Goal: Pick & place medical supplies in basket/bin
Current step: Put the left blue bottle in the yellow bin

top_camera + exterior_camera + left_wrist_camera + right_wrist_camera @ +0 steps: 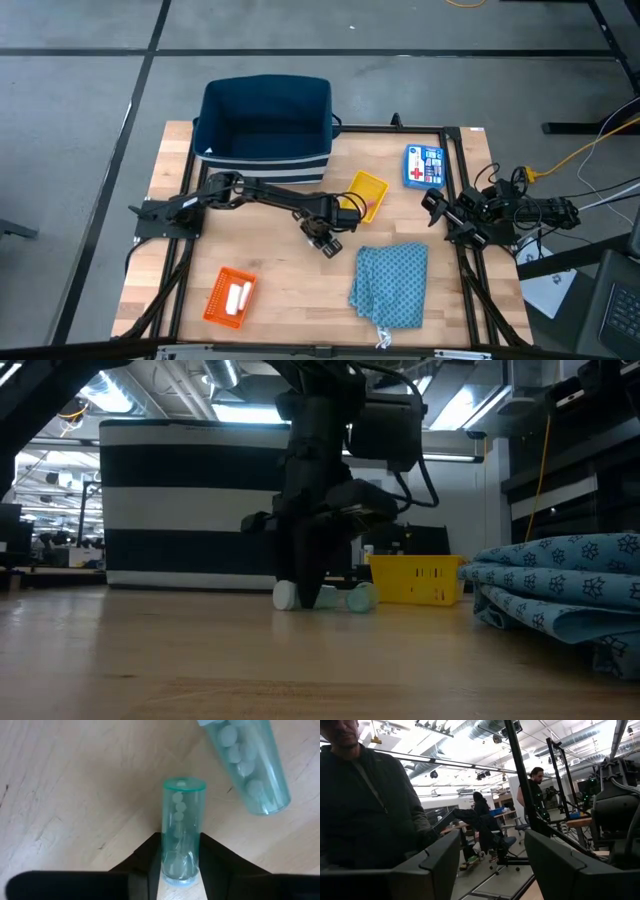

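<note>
Two green tubes lie on the worktop under my left end effector (pixel 327 243), and the nearer tube (pixel 181 832) sits between my two fingers (pixel 220 860), which stand narrowly on either side of its lower half. They seem to touch its walls, so I judge I am holding it, or about to. It looks like thin, see-through plastic, smooth and round, so I expect it to be very light, stiff enough to squeeze gently, but slippery and ready to roll or squirt out if I pinch off-centre. The middle of the body, square across the width, seems the right place to take it; the capped end offers less flat wall.

It is pale teal with a flat cap and small whitish tablets stacked inside. The second tube (pixel 247 767) lies tilted just beside it, apart from it, with the same round tablets showing through.

In the low view both lie flat by my fingers, in front of the yellow tray (pixel 416 580). Behind stands the dark blue bin (pixel 265 120) with its striped wall. The folded teal cloth (pixel 391 283) lies to the right, an orange tray (pixel 229 297) with white rolls nearer the front, and a blue first-aid box (pixel 423 166) farther off.

My right end effector (pixel 438 208) waits at the worktop's right edge, fingers wide apart.
</note>
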You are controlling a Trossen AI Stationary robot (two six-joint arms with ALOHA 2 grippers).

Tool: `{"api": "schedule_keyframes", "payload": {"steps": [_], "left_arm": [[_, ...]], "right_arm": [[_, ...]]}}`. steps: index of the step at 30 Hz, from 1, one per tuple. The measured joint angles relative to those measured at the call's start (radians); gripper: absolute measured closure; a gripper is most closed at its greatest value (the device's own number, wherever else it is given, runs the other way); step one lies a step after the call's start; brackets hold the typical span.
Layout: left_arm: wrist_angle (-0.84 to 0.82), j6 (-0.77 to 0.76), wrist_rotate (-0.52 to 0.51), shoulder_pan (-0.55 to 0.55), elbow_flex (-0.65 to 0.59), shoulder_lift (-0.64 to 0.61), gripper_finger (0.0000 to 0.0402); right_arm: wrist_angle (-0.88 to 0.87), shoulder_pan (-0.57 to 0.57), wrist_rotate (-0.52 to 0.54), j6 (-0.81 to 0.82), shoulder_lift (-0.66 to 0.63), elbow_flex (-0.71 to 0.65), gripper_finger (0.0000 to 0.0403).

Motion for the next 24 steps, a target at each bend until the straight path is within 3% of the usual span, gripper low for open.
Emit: {"api": "schedule_keyframes", "payload": {"steps": [6, 16, 24], "left_arm": [[-0.004, 0.015, 0.014, 0.016, 0.011, -0.008, 0.0326], [-0.018, 0.041, -0.002, 0.074, 0.152, -0.083, 0.0325], [0.234, 0.092, -0.023, 0.137, 0.272, -0.110, 0.0324]], "right_arm": [[0.000, 0.000, 0.007, -0.001, 0.000, 0.000, 0.0179], [0.000, 0.000, 0.025, -0.025, 0.000, 0.000, 0.0179], [0.000, 0.000, 0.059, -0.052, 0.000, 0.000, 0.0179]]}}
